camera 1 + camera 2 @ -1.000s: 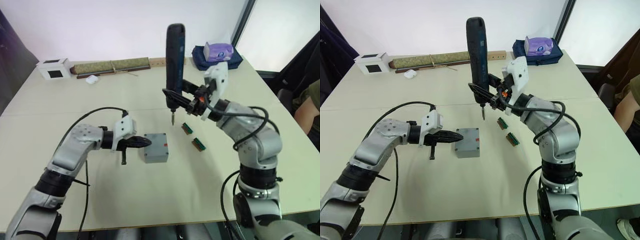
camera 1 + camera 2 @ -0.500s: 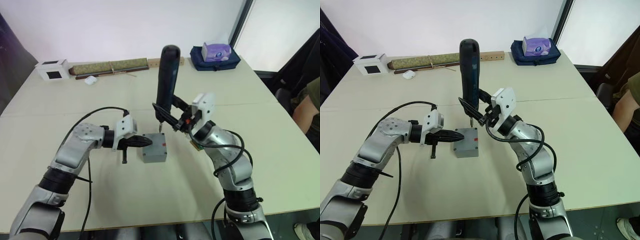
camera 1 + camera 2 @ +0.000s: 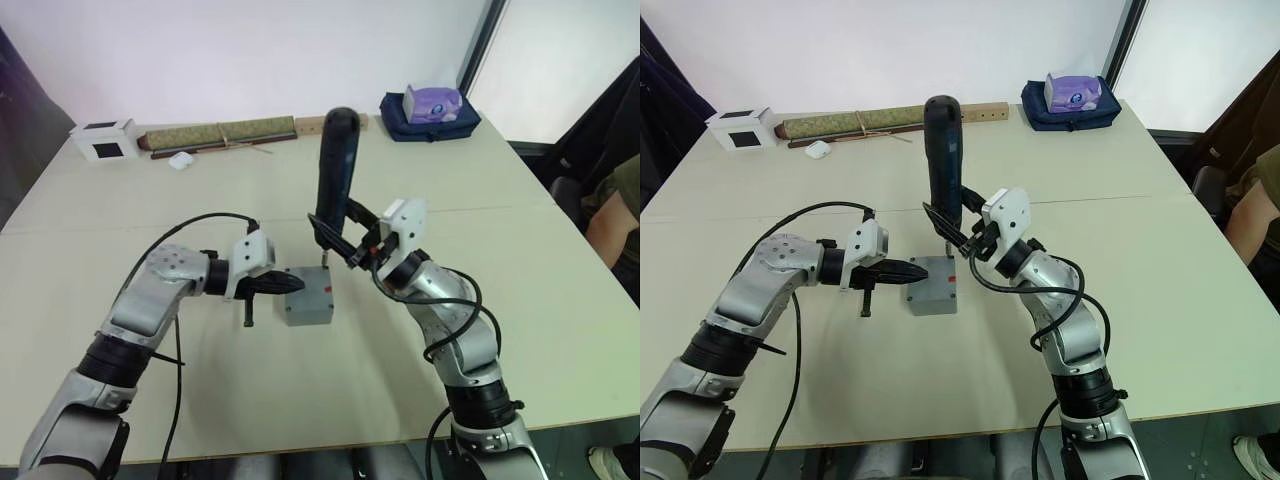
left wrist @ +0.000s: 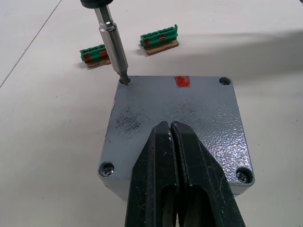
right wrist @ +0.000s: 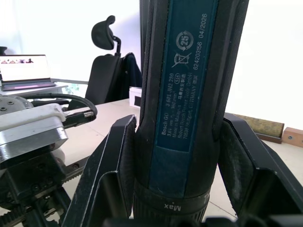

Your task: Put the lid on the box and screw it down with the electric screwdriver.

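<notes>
The grey lid lies on the grey box at mid-table, with screws showing in three of its corners and a red mark near one edge. My left gripper is shut, its tips resting on top of the lid. My right gripper is shut on the electric screwdriver, a black and blue stick held upright. Its metal bit stands in the lid's fourth corner hole, on the side away from my left gripper.
Two green circuit boards lie just to the right of the box. At the table's back are a white cube, a rolled mat, a small white object and a tissue box on a blue bag. A person sits at the right edge.
My right arm has carried the screwdriver down and to the left, from above the circuit boards to the box, and its bit now meets the lid's corner. The left gripper has stayed put.
</notes>
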Controlling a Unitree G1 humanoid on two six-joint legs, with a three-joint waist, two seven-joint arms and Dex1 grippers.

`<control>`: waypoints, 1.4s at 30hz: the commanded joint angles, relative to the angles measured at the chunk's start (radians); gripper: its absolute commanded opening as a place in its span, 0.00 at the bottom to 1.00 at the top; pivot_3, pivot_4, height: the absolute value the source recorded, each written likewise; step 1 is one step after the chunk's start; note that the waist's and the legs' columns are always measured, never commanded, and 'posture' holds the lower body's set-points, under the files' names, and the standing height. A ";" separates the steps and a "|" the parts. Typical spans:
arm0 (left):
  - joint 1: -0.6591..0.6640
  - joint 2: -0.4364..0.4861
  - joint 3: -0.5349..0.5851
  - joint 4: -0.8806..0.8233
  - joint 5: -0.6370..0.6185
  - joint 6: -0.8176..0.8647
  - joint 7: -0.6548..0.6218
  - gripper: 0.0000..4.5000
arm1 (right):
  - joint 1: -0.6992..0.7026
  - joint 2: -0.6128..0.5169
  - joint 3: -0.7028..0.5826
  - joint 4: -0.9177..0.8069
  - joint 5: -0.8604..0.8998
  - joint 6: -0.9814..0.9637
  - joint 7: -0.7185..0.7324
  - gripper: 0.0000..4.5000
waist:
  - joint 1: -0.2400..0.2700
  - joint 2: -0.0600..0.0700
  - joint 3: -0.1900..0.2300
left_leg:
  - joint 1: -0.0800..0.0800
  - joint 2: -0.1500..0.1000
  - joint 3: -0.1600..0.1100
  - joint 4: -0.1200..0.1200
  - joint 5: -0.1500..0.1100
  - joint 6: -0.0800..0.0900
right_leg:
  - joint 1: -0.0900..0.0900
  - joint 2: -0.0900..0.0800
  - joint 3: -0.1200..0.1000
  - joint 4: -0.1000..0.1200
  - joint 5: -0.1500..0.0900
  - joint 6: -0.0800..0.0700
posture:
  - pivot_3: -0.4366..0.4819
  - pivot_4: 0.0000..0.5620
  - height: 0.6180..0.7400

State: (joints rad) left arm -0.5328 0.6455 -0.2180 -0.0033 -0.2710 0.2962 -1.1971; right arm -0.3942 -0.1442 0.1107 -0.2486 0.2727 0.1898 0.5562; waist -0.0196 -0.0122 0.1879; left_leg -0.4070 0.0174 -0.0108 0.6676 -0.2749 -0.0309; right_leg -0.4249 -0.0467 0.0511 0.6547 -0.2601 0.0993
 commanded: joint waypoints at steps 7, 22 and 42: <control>0.004 0.010 -0.013 -0.006 0.024 0.011 -0.003 0.00 | 0.000 -0.035 0.008 -0.017 -0.013 -0.041 0.014 0.42 | 0.001 0.000 0.000 | 0.000 0.000 0.000 0.000 0.000 0.000 | 0.000 0.000 0.000 0.000 0.000 0.000 | 0.48 0.27 1.00; 0.016 -0.004 -0.040 0.005 0.063 -0.001 0.008 0.00 | 0.046 -0.029 0.068 0.123 -0.063 0.077 -0.060 0.42 | 0.000 -0.002 -0.006 | 0.020 0.000 0.000 -0.004 0.000 0.001 | 0.021 0.000 0.000 -0.005 -0.001 -0.001 | 0.48 0.27 1.00; 0.015 -0.012 -0.060 0.053 0.109 -0.043 0.001 0.00 | 0.067 -0.062 0.082 0.137 -0.087 0.106 -0.083 0.42 | 0.001 -0.005 -0.034 | 0.034 0.001 0.000 -0.006 -0.002 0.002 | 0.035 0.000 0.000 -0.007 -0.007 -0.007 | 0.48 0.27 1.00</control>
State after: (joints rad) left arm -0.5232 0.6284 -0.2578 0.0346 -0.1863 0.2492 -1.1873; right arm -0.3655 -0.1816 0.1810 -0.1916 0.2124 0.2143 0.4762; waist -0.0185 -0.0177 0.1539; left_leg -0.3729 0.0183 -0.0108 0.6617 -0.2764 -0.0287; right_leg -0.3904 -0.0469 0.0511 0.6474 -0.2673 0.0920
